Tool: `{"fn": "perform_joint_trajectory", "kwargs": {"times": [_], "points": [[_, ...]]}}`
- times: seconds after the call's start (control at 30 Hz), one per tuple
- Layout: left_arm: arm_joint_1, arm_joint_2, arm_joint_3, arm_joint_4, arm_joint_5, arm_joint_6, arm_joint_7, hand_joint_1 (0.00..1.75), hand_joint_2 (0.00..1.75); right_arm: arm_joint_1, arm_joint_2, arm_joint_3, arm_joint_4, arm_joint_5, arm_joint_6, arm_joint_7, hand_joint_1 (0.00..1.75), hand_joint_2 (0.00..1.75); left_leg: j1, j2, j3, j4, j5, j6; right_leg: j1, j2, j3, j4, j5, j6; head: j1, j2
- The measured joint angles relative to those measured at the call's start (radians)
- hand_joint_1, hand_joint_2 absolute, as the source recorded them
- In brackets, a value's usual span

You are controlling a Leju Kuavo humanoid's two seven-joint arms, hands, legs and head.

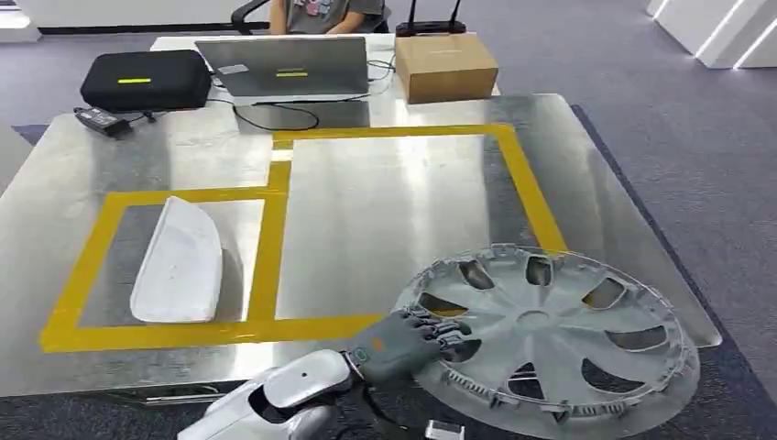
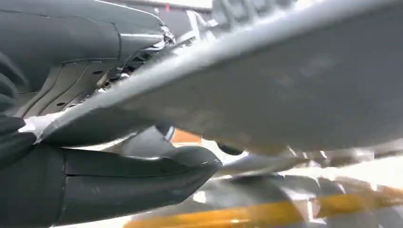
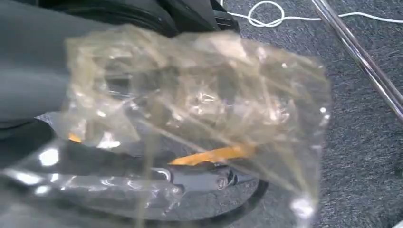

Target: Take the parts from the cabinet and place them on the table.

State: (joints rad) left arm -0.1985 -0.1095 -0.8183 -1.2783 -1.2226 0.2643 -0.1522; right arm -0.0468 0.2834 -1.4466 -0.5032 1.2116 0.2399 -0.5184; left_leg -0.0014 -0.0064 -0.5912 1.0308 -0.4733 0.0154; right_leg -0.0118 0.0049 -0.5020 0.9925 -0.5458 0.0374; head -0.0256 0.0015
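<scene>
A grey wheel cover (image 1: 550,339) lies tilted over the near right corner of the metal table (image 1: 385,211), partly past its edge. My left hand (image 1: 403,346) grips its rim from the left; in the left wrist view the cover (image 2: 285,85) hangs above my thumb (image 2: 142,175). A white curved part (image 1: 179,266) lies inside the small yellow-taped box at the left. In the right wrist view my right hand (image 3: 28,71) holds a crumpled clear plastic bag (image 3: 199,109) above the grey carpet; the bag hides its fingers.
Yellow tape (image 1: 527,183) marks a large box in the table's middle. At the back stand a black case (image 1: 147,80), a laptop (image 1: 289,66), a cardboard box (image 1: 446,66) and a power brick (image 1: 101,119). A person (image 1: 321,14) sits behind them.
</scene>
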Motion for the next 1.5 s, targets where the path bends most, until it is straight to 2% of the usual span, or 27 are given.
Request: {"fn": "perform_joint_trajectory", "kwargs": {"times": [0.67,0.9,1.07,1.17,1.3,1.5], "points": [[-0.024,-0.001,-0.018,0.026,0.007,-0.018,0.008,1.75,1.75,-0.001,-0.010,0.001,0.019,0.000,-0.003,0.000,0.00,0.00,0.000,0.000,0.003,0.000,0.000,0.000,0.000,0.000,-0.001,0.000,-0.001,0.000,0.000,0.000],[-0.076,-0.024,-0.030,0.041,-0.044,-0.133,0.102,1.75,1.75,-0.004,-0.021,0.003,0.040,0.006,-0.022,-0.004,0.00,0.00,0.000,0.000,0.004,0.000,0.000,0.000,0.000,0.000,-0.004,0.000,-0.001,0.000,0.000,0.000],[-0.152,-0.069,-0.028,0.111,-0.082,-0.174,0.171,1.75,1.75,-0.006,-0.037,0.013,0.071,0.016,-0.042,-0.007,0.00,0.00,0.000,0.000,0.005,0.000,0.000,0.000,0.000,0.000,-0.003,0.000,0.000,0.000,0.000,0.000],[-0.216,-0.096,-0.018,0.202,-0.098,-0.131,0.228,1.75,1.75,-0.008,-0.048,0.030,0.094,0.024,-0.049,-0.011,0.00,0.00,0.000,0.000,0.005,0.000,0.001,0.001,0.000,0.001,0.005,0.000,0.001,0.001,0.000,0.000],[-0.284,-0.114,0.032,0.313,-0.098,-0.074,0.246,1.75,1.75,-0.011,-0.063,0.046,0.125,0.027,-0.066,-0.015,0.00,0.00,0.000,0.000,0.006,0.000,0.001,0.001,0.000,0.001,0.005,0.000,0.002,0.001,0.000,0.000],[-0.321,-0.119,0.097,0.385,-0.098,-0.055,0.262,1.75,1.75,-0.014,-0.075,0.063,0.148,0.027,-0.075,-0.017,0.00,0.00,0.000,0.000,0.006,0.000,0.001,0.001,0.000,0.001,0.005,0.000,0.001,0.001,0.000,0.000]]}}
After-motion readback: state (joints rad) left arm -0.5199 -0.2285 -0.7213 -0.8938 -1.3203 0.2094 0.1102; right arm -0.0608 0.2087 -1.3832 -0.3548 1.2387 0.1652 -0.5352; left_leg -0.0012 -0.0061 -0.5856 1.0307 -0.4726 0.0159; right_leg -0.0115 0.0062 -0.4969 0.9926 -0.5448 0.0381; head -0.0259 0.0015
